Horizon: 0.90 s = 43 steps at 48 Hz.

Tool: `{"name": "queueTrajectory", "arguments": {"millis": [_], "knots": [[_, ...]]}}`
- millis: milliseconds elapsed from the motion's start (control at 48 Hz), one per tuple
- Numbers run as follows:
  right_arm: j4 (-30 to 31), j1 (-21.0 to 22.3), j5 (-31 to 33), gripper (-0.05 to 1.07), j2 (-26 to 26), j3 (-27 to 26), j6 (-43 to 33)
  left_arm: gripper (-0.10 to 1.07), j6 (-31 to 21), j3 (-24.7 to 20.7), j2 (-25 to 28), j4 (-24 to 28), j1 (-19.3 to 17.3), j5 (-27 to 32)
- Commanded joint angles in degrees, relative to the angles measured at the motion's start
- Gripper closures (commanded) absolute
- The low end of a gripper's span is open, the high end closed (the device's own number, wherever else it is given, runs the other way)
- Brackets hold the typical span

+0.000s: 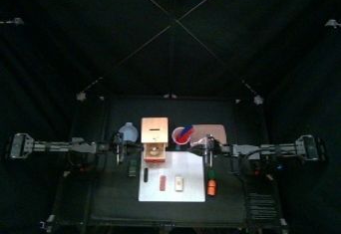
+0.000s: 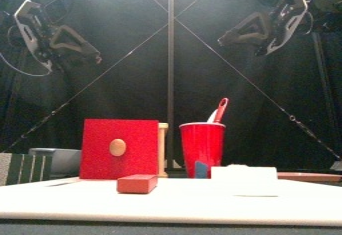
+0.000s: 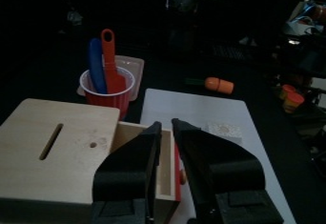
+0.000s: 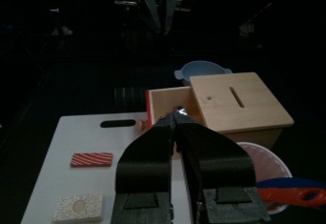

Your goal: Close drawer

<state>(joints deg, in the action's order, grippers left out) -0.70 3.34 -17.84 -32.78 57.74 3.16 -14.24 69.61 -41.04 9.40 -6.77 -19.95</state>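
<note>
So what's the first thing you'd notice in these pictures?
In the front view, the big red drawer front of the wooden box jumps out, with a red cup holding a red-and-blue tool right beside it behind the white mat. High above hang the left pincer and right pincer, touching nothing.

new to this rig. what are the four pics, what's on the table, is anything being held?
Two black robot arms work at a small black table. One picture looks straight down, one level from the table's front edge, and two come from cameras on the wrists.

On the table: a pale wooden box with its drawer pulled out, red front facing the front camera; a red cup holding utensils; a white mat with small blocks.

The left gripper and right gripper hang above the table with jaws nearly together, holding nothing.
</note>
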Motion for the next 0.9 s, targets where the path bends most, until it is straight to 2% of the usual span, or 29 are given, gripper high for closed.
{"name": "queueTrajectory", "arguments": {"millis": [0, 875], "knots": [[0.18, 0.09, -0.62, 0.65, -0.44, -0.53, 0.09, 0.36, 0.18, -1.14, 0.09, 0.09, -0.09, -0.7], [0.09, 0.35, -0.26, 0.65, -0.09, -0.18, -0.7, 0.36, 0.18, -0.79, 0.35, 0.09, -0.35, -0.44]]}}
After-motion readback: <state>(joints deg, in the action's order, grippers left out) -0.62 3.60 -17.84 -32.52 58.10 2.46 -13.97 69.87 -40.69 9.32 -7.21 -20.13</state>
